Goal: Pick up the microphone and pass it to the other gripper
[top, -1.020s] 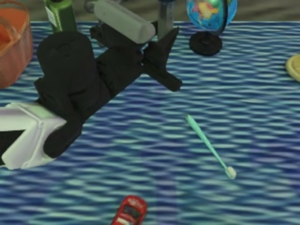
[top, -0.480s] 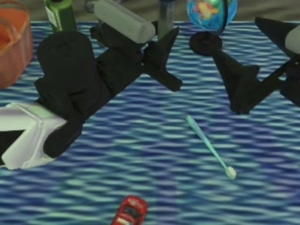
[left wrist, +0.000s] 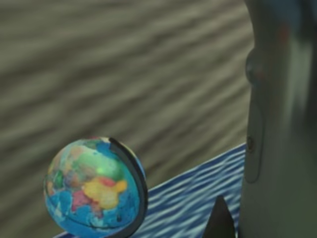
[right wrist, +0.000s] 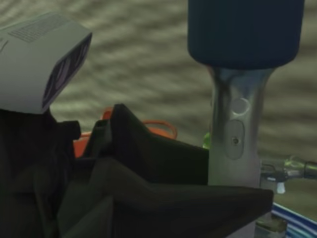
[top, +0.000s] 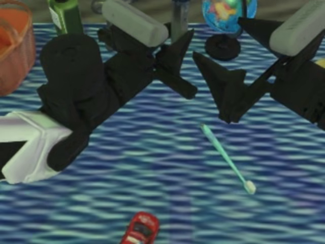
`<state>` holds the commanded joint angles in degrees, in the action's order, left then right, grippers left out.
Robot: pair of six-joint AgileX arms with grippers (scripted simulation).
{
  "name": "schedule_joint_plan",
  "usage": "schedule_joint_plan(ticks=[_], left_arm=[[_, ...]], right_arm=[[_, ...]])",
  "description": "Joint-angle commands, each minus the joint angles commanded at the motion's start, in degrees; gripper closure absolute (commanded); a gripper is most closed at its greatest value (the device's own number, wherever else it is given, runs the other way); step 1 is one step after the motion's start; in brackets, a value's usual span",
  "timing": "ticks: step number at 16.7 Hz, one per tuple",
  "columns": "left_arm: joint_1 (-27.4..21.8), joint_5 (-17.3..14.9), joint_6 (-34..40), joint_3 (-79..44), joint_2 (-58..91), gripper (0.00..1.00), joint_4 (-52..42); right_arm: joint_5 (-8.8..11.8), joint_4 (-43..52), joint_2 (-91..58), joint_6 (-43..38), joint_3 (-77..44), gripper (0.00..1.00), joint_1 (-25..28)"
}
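While left tool clamps microphone, right tool beside.

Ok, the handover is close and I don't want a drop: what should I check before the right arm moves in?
1. Left tool shut on mic: ok.
2. Mic upright, head on top: ok.
3. Right tool open: ok.
4. Right tool around the handle: not ok, it is apart, to the mic's right.
5. Bare handle showing above the left tool: ok.
6. Right tool level with the handle: cannot tell.
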<state>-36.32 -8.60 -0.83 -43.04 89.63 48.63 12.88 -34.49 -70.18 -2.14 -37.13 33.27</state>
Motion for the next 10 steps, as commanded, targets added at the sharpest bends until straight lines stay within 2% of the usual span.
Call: schedule_joint_plan(ticks=[4,10], left_arm=[[0.0,0.0,0.0,0.0,0.0,1.0,0.0],[0.0,0.0,0.0,0.0,0.0,1.0,0.0]], right_arm=[[-0.43,-0.37,-2.13,0.0,-1.98,0.0,0.34],[-3.13,-2.58,-18.25,0.03,-15.28,0.0,2.82]])
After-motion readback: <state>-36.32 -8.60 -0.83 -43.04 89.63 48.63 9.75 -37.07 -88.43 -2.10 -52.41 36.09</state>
